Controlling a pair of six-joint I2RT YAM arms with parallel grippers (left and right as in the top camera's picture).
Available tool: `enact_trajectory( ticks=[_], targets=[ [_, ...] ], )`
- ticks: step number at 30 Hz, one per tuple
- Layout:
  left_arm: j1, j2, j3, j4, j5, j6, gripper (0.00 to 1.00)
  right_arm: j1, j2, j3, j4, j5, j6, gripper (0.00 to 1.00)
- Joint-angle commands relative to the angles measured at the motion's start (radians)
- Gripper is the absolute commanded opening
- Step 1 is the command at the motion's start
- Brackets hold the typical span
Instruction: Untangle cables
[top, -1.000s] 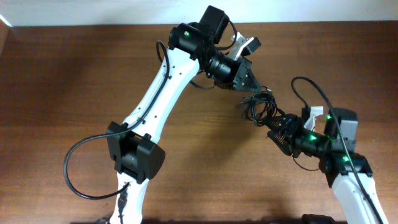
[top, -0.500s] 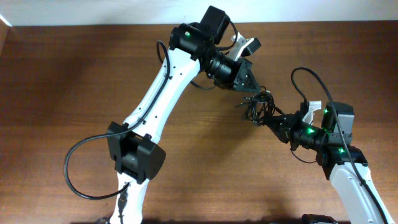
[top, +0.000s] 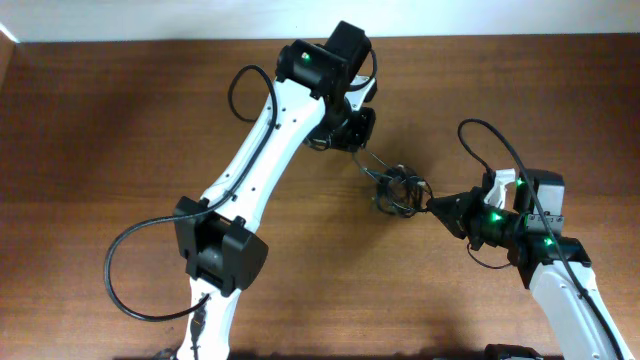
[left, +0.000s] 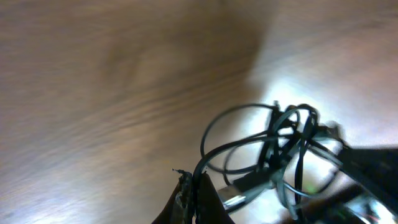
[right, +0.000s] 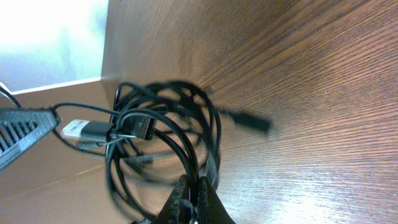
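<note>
The cables (top: 398, 190) form one small knotted bundle of thin black cords just right of the table's middle, stretched between both grippers. My left gripper (top: 358, 150) sits up and left of the bundle, shut on one strand that runs taut down to the knot. In the left wrist view its fingertips (left: 195, 185) pinch that cord, with the cables (left: 281, 144) looping beyond. My right gripper (top: 431, 205) touches the bundle's right side. Its fingertips (right: 192, 184) are shut on a loop of the cables (right: 163, 122), and a silver-tipped plug (right: 94, 130) lies in the tangle.
The brown wooden table (top: 120, 120) ends at a white wall along the back edge. A thick black arm wire (top: 125, 270) loops beside the left arm's base. Another arm wire (top: 487, 135) arcs above the right arm.
My right gripper has moved in and shut on the bundle. The left gripper has swung left with its strand, and the bundle has shifted down and left.
</note>
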Motion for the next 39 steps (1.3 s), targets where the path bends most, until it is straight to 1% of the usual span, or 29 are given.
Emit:
enact_trajectory(
  ticks=[1, 4, 8, 9, 10, 11, 13, 16, 17, 18, 19, 22, 24, 27, 28, 31, 32, 33, 36, 39],
  targets=[
    [0.012, -0.006, -0.002, -0.003, -0.246, -0.058, 0.0, -0.001, -0.026, 0.01, -0.003, 0.021, -0.026, 0.04],
    [0.012, -0.006, -0.002, -0.005, -0.249, -0.058, 0.0, -0.001, -0.05, 0.01, 0.0, -0.014, -0.026, 0.04],
    [0.012, -0.006, -0.002, -0.006, -0.257, -0.057, 0.05, -0.001, -0.057, 0.01, 0.001, -0.023, -0.025, 0.04],
    [0.012, -0.006, -0.002, -0.007, -0.284, -0.057, 0.05, -0.001, -0.056, 0.01, 0.009, -0.039, -0.023, 0.04],
    [0.012, -0.006, -0.002, -0.01, -0.341, -0.059, 0.04, -0.001, -0.056, 0.01, 0.024, -0.062, -0.022, 0.04],
    [0.012, -0.006, -0.002, -0.018, -0.403, -0.086, 0.05, -0.001, -0.056, 0.01, 0.043, -0.084, -0.019, 0.04],
    [0.014, -0.006, -0.002, -0.032, -0.475, -0.132, 0.05, -0.001, -0.057, 0.01, 0.082, -0.113, 0.008, 0.04],
    [0.024, -0.006, -0.002, -0.047, -0.484, -0.136, 0.08, -0.001, -0.057, 0.01, 0.119, -0.116, 0.028, 0.04],
    [0.025, -0.006, -0.002, -0.053, -0.484, -0.136, 0.1, -0.001, -0.056, 0.01, 0.122, -0.116, 0.028, 0.04],
    [0.025, -0.006, -0.002, -0.058, -0.476, -0.136, 0.17, -0.001, -0.056, 0.01, 0.122, -0.115, 0.028, 0.04],
    [0.025, -0.006, -0.002, -0.059, -0.452, -0.135, 0.27, -0.001, -0.056, 0.01, 0.121, -0.115, 0.028, 0.04],
    [0.025, -0.006, -0.004, -0.057, -0.282, -0.117, 0.43, -0.001, -0.056, 0.01, 0.13, -0.116, 0.034, 0.04],
    [0.025, -0.006, -0.006, -0.054, -0.122, -0.024, 0.43, -0.001, -0.056, 0.01, 0.133, -0.116, 0.06, 0.04],
    [0.025, -0.006, -0.022, -0.04, 0.074, 0.085, 0.44, -0.001, -0.056, 0.01, 0.166, -0.138, 0.081, 0.04],
    [0.025, -0.006, -0.03, -0.029, 0.114, 0.095, 0.44, -0.001, -0.056, 0.01, 0.206, -0.172, 0.09, 0.04],
    [0.024, -0.006, -0.035, -0.002, 0.212, 0.108, 0.49, -0.001, -0.056, 0.01, 0.325, -0.256, 0.184, 0.04],
    [0.024, -0.006, -0.035, 0.01, 0.256, 0.126, 0.5, -0.001, -0.056, 0.01, 0.393, -0.296, 0.221, 0.04],
    [0.024, -0.006, -0.035, 0.021, 0.299, 0.139, 0.54, 0.0, -0.056, 0.01, 0.455, -0.331, 0.252, 0.04],
    [0.024, -0.006, -0.035, 0.041, 0.384, 0.138, 0.58, 0.0, -0.056, 0.01, 0.592, -0.394, 0.311, 0.04],
    [0.025, -0.006, -0.035, 0.044, 0.521, 0.138, 0.64, 0.0, -0.056, 0.01, 0.61, -0.396, 0.315, 0.04]
  ],
)
